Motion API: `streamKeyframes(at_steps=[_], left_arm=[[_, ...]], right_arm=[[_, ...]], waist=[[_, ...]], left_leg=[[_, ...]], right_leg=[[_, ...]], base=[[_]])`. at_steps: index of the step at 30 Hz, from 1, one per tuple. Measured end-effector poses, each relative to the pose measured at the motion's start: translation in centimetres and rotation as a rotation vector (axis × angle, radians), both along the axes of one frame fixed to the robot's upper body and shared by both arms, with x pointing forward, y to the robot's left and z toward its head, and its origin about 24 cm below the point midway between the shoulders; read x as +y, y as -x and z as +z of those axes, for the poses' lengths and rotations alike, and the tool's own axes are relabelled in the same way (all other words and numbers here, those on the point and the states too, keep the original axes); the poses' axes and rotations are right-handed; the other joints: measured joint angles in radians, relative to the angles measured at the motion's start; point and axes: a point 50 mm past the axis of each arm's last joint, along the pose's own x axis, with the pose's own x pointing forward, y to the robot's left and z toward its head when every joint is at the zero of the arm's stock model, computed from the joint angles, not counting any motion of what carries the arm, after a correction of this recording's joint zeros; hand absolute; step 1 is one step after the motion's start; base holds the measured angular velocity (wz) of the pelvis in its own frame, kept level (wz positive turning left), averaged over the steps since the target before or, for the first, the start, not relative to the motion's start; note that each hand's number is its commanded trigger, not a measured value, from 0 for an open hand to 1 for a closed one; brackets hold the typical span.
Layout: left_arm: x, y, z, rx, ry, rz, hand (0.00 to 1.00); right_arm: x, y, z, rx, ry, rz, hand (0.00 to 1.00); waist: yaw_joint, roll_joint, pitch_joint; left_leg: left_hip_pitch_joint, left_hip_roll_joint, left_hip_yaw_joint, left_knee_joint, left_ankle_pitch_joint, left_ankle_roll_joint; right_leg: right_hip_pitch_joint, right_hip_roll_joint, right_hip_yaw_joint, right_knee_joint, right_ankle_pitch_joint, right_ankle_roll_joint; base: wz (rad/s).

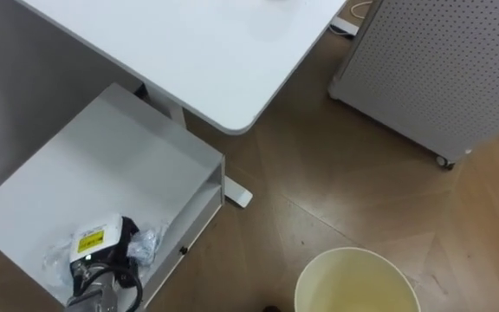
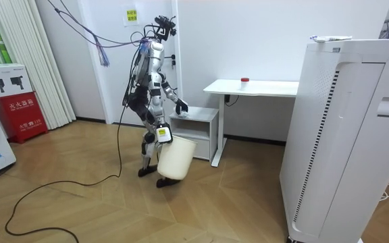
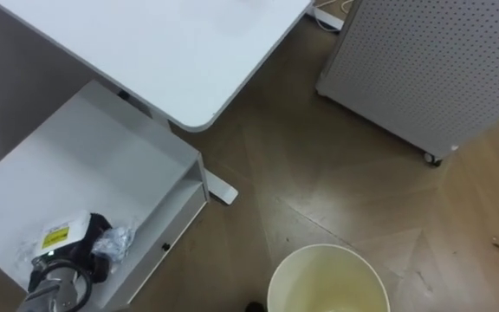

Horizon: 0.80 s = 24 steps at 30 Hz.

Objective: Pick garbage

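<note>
Standing on wood flooring facing a tall white perforated-panel unit on casters (image 1: 440, 69) and a white rounded-corner desk (image 1: 206, 52), the robot leans over a low white open-fronted cabinet (image 1: 102, 165). A cream round plastic bin (image 1: 353, 279) hangs tilted by its legs, with the right hand (image 2: 163, 135) at the rim; I cannot tell how that hand grips. The left hand (image 1: 111, 241) rests on the cabinet top over the crumpled clear plastic wrapper (image 1: 148, 244), touching it, but I cannot tell whether its fingers are closed.
</note>
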Motion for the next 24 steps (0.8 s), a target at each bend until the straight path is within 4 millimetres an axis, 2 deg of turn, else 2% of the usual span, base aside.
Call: streamKeyframes(at_steps=[5, 7, 9, 11, 13, 14, 15, 16, 18, 21, 24], left_arm=[[-1.0, 0.1, -0.3, -0.027, 0.09, 0.012, 1.0], [-2.2, -0.3, 0.0, -0.059, 0.184, 0.021, 1.0], [-4.8, -0.4, -0.3, -0.077, 0.358, 0.015, 1.0], [-6.4, 0.1, -0.6, -0.07, 0.464, -0.005, 1.0], [-9.7, 0.8, -0.9, -0.048, 0.598, -0.075, 1.0], [-10.2, 0.9, -0.8, -0.046, 0.63, -0.09, 1.0], [-12.0, 1.3, -0.8, -0.026, 0.69, -0.142, 1.0], [-12.6, 1.5, -0.8, -0.015, 0.705, -0.171, 1.0], [-15.2, 2.3, -0.9, 0.047, 0.763, -0.274, 1.0], [-16.5, 2.9, -0.9, 0.11, 0.78, -0.369, 1.0], [-17.1, 3.4, -1.1, 0.163, 0.794, -0.419, 1.0]], right_arm=[[0.9, -0.9, 0.2, -0.043, 0.01, 0.029, 1.0], [1.5, -1.4, 0.3, -0.066, 0.007, 0.048, 1.0], [2.3, -2.1, 0.5, -0.11, 0.009, 0.094, 1.0], [3.7, -3.0, 0.6, -0.142, -0.002, 0.138, 1.0], [5.7, -4.1, 0.8, -0.17, -0.021, 0.207, 1.0], [6.2, -4.4, 0.9, -0.18, -0.025, 0.225, 1.0], [7.0, -4.9, 1.2, -0.203, -0.038, 0.247, 1.0], [7.3, -5.1, 1.2, -0.213, -0.044, 0.257, 1.0], [8.8, -5.4, 1.4, -0.233, -0.076, 0.322, 1.0], [10.4, -5.6, 1.7, -0.263, -0.123, 0.391, 1.0], [10.6, -5.9, 2.0, -0.29, -0.132, 0.398, 1.0]], waist=[[0.0, 0.0, 0.0006], [0.012, -0.001, 0.0008], [0.03, -0.002, 0.0012], [0.03, -0.004, 0.0014], [0.032, -0.007, 0.0014], [0.033, -0.007, 0.0016], [0.039, -0.01, 0.0011], [0.045, -0.013, 0.0002], [0.056, -0.023, -0.0022], [0.058, -0.034, -0.0054], [0.063, -0.041, -0.0097]], left_leg=[[-0.002, -0.002, -0.009, 0.003, 0.0, 0.0], [-0.003, 0.0, -0.003, 0.003, 0.001, 0.002], [0.003, -0.001, 0.003, 0.001, 0.003, 0.004], [0.003, -0.001, 0.002, 0.0, 0.003, 0.003], [0.003, -0.007, 0.003, -0.011, 0.012, 0.004], [0.003, -0.01, 0.003, -0.015, 0.015, 0.005], [0.002, -0.014, 0.003, -0.022, 0.019, 0.006], [0.002, -0.015, 0.005, -0.025, 0.021, 0.007], [0.0, -0.015, 0.006, -0.025, 0.021, 0.007], [-0.006, -0.016, 0.008, -0.023, 0.023, 0.008], [-0.013, -0.016, 0.009, -0.011, 0.023, 0.008]], right_leg=[[0.003, -0.006, -0.005, 0.002, 0.001, 0.001], [0.003, -0.004, -0.006, 0.0, 0.001, 0.001], [0.005, -0.008, -0.006, 0.003, 0.001, 0.001], [0.005, -0.01, -0.006, 0.004, 0.001, 0.001], [0.001, -0.015, -0.007, 0.004, 0.001, 0.001], [0.0, -0.018, -0.008, 0.004, 0.001, 0.001], [-0.003, -0.022, -0.008, 0.005, 0.001, 0.001], [-0.005, -0.024, -0.006, 0.005, 0.001, 0.002], [-0.006, -0.025, -0.011, 0.006, 0.001, 0.002], [-0.011, -0.026, -0.015, 0.006, 0.002, 0.003], [-0.014, -0.023, -0.013, 0.006, 0.003, 0.005]], base=[[0.03], [0.03], [-0.02], [0.0], [0.06], [0.1], [0.05], [0.0], [0.05], [0.04], [0.0]])
